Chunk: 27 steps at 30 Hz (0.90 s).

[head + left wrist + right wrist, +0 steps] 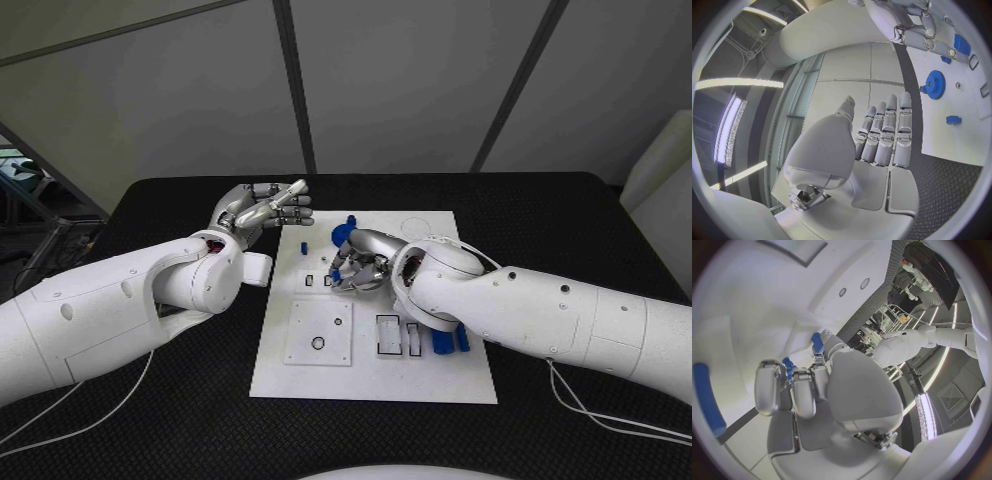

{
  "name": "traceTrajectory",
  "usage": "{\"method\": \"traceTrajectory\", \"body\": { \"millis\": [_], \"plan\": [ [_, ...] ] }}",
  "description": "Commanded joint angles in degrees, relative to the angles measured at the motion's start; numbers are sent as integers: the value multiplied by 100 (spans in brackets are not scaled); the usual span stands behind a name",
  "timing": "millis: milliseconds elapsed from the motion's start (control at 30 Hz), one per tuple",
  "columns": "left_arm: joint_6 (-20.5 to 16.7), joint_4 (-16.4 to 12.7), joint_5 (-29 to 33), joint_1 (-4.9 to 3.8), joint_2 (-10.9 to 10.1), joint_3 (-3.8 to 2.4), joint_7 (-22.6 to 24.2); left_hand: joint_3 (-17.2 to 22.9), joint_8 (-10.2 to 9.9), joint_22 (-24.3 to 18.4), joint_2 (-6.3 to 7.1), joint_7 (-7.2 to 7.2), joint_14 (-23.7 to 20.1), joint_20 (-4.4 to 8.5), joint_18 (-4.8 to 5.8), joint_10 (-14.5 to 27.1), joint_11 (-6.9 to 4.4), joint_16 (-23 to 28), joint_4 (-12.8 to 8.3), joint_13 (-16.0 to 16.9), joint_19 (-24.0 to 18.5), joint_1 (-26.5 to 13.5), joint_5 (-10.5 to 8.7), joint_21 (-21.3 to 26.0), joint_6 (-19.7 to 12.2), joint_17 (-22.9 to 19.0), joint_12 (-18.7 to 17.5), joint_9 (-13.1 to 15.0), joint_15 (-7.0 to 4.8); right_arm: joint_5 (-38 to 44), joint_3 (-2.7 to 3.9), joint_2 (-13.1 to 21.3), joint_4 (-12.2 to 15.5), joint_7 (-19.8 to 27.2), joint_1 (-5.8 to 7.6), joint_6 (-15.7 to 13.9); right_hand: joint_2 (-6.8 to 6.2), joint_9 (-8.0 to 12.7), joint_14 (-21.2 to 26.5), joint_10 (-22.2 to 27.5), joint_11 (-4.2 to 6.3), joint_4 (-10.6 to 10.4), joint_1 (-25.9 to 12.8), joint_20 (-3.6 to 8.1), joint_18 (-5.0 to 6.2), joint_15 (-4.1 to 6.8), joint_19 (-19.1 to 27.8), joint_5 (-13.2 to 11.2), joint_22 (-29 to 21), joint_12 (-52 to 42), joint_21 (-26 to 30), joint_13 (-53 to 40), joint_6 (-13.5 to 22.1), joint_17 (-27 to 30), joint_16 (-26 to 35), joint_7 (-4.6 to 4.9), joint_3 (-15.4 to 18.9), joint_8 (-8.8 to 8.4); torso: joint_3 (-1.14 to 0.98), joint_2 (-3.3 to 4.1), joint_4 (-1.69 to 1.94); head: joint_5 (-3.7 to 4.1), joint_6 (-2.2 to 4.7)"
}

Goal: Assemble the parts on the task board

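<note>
Task board [378, 375] lies mid-tabletop. Right hand [361, 268] curls over board centre, fingers pinching small blue part [817, 341]. Left hand [268, 210] raised beside board, fingers extended, empty. Blue gear [934, 84] seated. Assembly judged partial: blue bars [436, 342] remain loose.

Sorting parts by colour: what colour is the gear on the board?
Blue; the round toothed gear shows best in the left wrist view.

The task board [378, 375] looks like smooth matt white plastic, lying on the table [173, 410] of rough, woven-looking black cloth. The blue gear [934, 83] on the board seems matt plastic. Both hands' fingers [887, 135] gleam as brushed silver metal.
</note>
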<state>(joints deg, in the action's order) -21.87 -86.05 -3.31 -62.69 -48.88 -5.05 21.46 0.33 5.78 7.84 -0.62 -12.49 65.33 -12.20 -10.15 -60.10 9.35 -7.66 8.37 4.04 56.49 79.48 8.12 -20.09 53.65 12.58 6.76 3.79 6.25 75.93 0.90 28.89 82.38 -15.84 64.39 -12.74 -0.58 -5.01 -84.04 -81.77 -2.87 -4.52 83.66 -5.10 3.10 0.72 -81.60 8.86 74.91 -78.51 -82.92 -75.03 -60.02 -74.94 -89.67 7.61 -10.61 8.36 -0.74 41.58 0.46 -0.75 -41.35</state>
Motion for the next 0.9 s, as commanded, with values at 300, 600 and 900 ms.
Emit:
{"method": "traceTrajectory", "body": {
  "millis": [300, 600, 900],
  "plan": [
    [77, -10, -42, -11, 8, -5, 9, -9, -24, -9, -18, -39, -2, -17, -27, -9, 17, 50, -45, -3, -32, 43, -30, 24, 8, 9, -23, -3, 17, 49, -4, -15, -23, -59, 1, 148, -73, 24, -563, 107, -19, -28, -104, -22, -12, 23, 41, 29, 136, 122, 26, -299, 83, -1367, 27, 33, 14, -40, 0, -1, 3, 1, -16],
    [81, -6, -42, -11, 11, -5, 7, -9, -24, -9, -18, -39, -2, -17, -27, -9, 17, 50, -45, -3, -32, 43, -30, 24, 8, 9, -23, -3, 17, 96, -5, -16, -50, -71, 0, 132, -133, 63, -560, 204, -72, -26, -146, -53, -7, -18, 60, 43, 108, 251, 47, -190, 255, -1356, 33, 99, 13, -121, 0, 1, -1, -1, -16],
    [88, -4, -42, -11, 13, -5, 3, -9, -24, -9, -18, -39, -2, -17, -27, -9, 17, 50, -45, -3, -32, 43, -30, 24, 8, 9, -23, -3, 17, 106, -6, -27, -60, -42, 0, 102, -197, 99, -559, 323, -129, -21, -177, -97, -1, -67, 78, 43, 82, 412, 67, -48, 453, -1355, 35, 165, 12, -208, -1, 0, -1, 4, -20]
  ]
}}
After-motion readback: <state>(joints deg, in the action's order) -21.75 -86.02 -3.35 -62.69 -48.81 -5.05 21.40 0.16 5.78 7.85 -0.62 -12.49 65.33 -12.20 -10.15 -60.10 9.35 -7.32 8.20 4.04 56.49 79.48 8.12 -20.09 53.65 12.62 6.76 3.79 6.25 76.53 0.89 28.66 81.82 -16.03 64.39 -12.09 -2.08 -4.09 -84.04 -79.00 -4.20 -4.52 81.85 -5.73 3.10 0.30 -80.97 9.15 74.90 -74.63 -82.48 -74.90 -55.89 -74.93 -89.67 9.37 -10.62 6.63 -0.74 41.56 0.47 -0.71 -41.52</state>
